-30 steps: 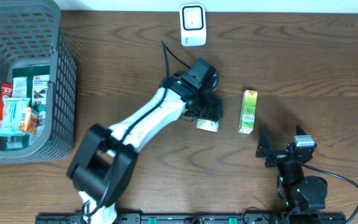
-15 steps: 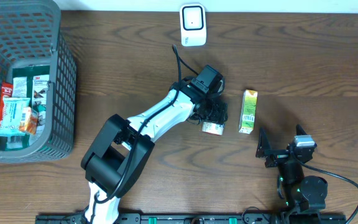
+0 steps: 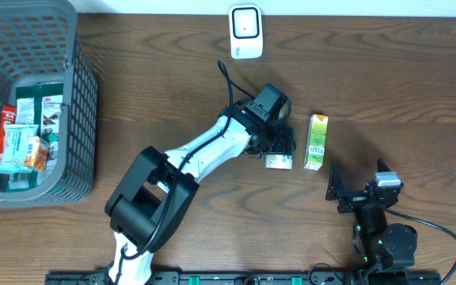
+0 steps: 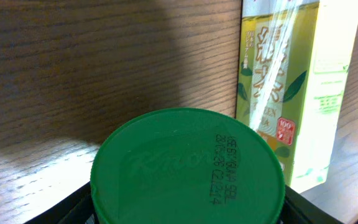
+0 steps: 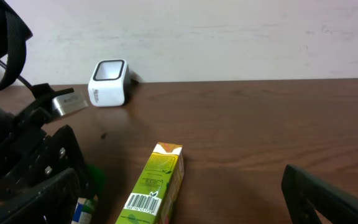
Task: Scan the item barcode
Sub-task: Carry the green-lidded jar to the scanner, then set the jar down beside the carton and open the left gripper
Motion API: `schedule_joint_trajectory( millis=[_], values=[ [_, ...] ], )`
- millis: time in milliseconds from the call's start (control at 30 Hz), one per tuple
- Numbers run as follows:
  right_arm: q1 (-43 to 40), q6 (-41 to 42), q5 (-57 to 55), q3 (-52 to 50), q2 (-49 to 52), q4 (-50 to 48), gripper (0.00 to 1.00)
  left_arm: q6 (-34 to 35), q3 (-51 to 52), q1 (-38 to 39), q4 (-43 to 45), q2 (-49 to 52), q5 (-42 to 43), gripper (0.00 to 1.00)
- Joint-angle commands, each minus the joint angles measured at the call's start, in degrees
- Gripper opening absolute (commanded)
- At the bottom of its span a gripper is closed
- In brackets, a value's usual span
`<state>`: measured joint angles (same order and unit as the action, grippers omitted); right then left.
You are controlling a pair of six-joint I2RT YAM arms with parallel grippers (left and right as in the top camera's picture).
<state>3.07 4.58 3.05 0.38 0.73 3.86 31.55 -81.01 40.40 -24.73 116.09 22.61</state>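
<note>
A green-lidded cup [image 4: 188, 168] is just beside the green carton [image 3: 316, 142], which lies flat

- The green lid [image 4: 188, 168] of the small cup [image 3: 278, 161], low in the middle of the left wrist view, has "Knorr" embossed across it.
- On the right half of that lid is a black printed code in two lines, turned sideways; its digits are too blurred to read with certainty.
- The green tea carton [image 4: 297, 93], at the upper right of the left wrist view, carries Japanese lettering down its side and a small red badge [image 4: 284, 129] reading "100".
- In the right wrist view, the near end of the carton shows a barcode [image 5: 143, 200]; its digits are too small to read.
- In the overhead view, a green package [image 3: 42, 107] in the basket [image 3: 81, 95] at the left bears a red "3M" logo.
</note>
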Motion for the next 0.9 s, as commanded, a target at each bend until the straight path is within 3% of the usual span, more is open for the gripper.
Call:
schedule_joint_trajectory(
  millis=[0,233,567,667,867],
  values=[
    [0.35,0.74,0.24,-0.07,-0.2,0.22,0.99,2.23,-0.46,0.07,1.75,0.81,3.41,0.63],
    [0.35,0.74,0.24,-0.07,-0.2,0.24,0.99,2.21,-0.09,0.15,1.97,0.83,3.76,0.69],
    [0.35,0.74,0.24,-0.07,-0.2,0.22,0.99,1.51,-0.09,0.76,2.43,2.95,3.3,0.69],
    [0.35,0.74,0.24,-0.07,-0.2,0.22,0.99,1.51,-0.13,0.42,3.1,2.93,3.32,0.86],
    [0.35,0.72,0.24,-0.07,-0.2,0.24,0.99,-0.24,-0.44,-0.5,3.23,1.68,3.3,0.95]
  ],
)
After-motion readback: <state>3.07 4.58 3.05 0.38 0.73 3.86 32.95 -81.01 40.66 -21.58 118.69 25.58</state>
